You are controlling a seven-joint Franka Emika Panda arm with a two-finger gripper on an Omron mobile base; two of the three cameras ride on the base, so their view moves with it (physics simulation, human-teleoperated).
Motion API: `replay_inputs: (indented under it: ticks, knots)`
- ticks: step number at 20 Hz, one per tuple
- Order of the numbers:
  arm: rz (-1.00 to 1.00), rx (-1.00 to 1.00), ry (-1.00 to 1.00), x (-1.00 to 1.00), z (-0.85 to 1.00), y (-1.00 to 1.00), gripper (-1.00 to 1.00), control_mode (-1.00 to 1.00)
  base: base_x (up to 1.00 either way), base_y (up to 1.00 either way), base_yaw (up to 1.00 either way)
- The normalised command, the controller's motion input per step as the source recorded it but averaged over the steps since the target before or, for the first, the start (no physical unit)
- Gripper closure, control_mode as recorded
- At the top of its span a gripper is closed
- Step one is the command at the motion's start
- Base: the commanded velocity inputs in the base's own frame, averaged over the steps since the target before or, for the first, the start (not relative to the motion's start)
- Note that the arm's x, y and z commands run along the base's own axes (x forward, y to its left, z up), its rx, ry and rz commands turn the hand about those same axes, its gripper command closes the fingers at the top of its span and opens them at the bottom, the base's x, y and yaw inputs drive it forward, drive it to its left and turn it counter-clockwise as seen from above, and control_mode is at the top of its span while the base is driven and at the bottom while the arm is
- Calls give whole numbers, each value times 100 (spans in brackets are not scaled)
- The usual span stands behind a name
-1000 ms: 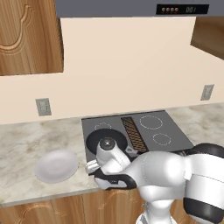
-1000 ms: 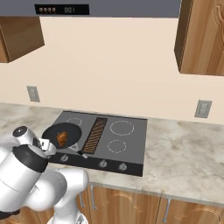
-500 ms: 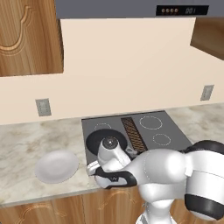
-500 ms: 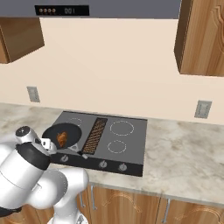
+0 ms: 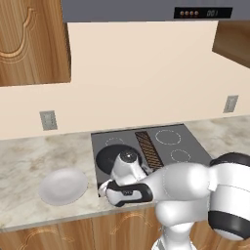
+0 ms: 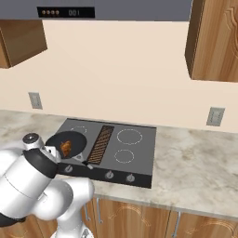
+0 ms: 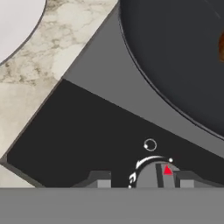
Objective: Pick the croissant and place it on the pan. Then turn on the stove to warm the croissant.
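Since a second ago the arm has shifted slightly at the stove's front edge, and the gripper [image 7: 142, 180] now sits at a front knob [image 7: 154, 175], its two dark fingertips [image 7: 101, 180] flanking it; whether they actually pinch the knob cannot be told. Just beyond lies the stove [image 6: 135, 155] with its dark control strip, and on its left burner rests the pan [image 6: 70, 143], holding the croissant [image 6: 66, 148]. To the left on the marble counter [image 5: 29, 158] sits the white plate [image 5: 63, 186].
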Motion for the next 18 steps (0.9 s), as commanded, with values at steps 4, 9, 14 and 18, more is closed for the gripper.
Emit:
replay_inputs:
  ticks: [4,9,14,18]
  knots:
    - [42,0,-1,-48,-45,0,100,-100,0,0,0]
    - [45,-2,0,-59,-38,4,100,-100,0,0,0]
    - [45,0,-1,-70,-35,6,100,-100,0,0,0]
    - [34,0,-3,-38,-17,-3,100,-100,0,0,0]
